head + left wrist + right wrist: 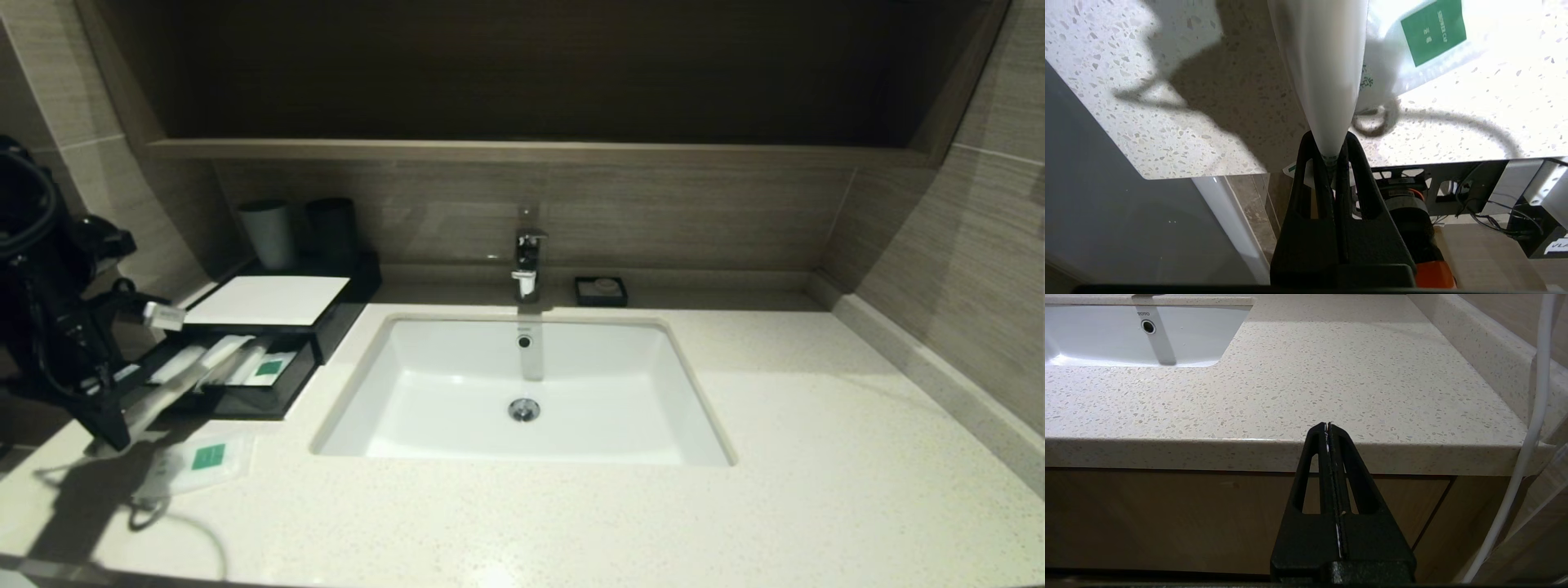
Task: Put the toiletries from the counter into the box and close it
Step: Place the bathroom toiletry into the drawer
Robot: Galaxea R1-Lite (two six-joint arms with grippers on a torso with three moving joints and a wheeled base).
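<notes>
Left hand [1331, 157], clamped on a long packet's [1323, 69] end, carries it toward the open drawer [245, 384] at ten o'clock; sachet [200, 461] awaits; right hand [1329, 428] together, parked.

The left gripper [1329, 157] is pinched tight on the end of a long thin white packet [1323, 61], which hangs above the speckled counter [1167, 122]. Just beside it, a flat sachet [1425, 45] with a green label lies on the counter, near the counter's edge.
</notes>
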